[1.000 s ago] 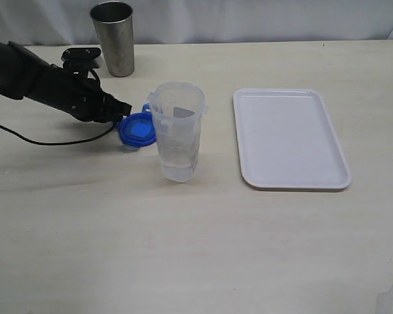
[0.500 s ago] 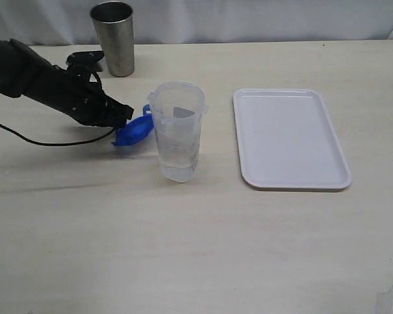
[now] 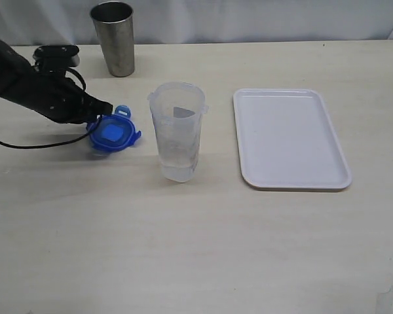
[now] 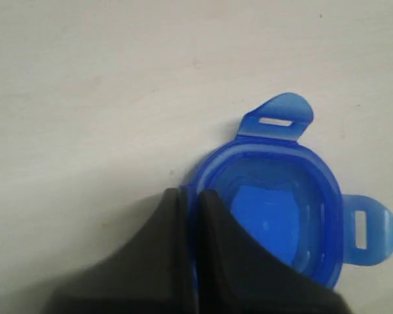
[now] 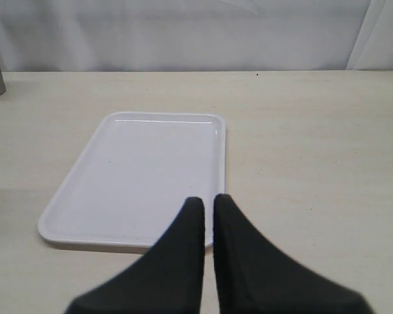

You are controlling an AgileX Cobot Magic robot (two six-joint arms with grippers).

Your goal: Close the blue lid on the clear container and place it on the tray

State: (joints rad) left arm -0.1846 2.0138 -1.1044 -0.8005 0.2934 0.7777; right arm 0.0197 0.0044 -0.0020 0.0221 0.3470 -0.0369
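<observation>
two tall vessels are standing upright on the pale table (image 3: 196, 248). the clear container (image 3: 177, 134) is sitting near the middle, open-topped, with a small grey patch showing through its wall under the rim; whether it is holding anything i cannot tell. a grey steel cup (image 3: 113, 39) is standing well behind it, its inside too dark to read. the tray (image 3: 291, 140) is lying flat to the right of the clear container, apart from it, showing only its bare white floor. the blue lid (image 3: 113, 135) is sitting to the container's left, apart from it and slightly tilted, its hollow side facing the left wrist camera. the left gripper (image 3: 102, 111) is hanging low over the table, its arm sloping down from the left edge, and its fingers (image 4: 177, 248) are pinching the lid's rim, a sliver of blue showing between them. the right gripper (image 5: 205, 204) is showing only in its own wrist view, fingers drawn nearly together on nothing, pointing toward the tray's near edge.
</observation>
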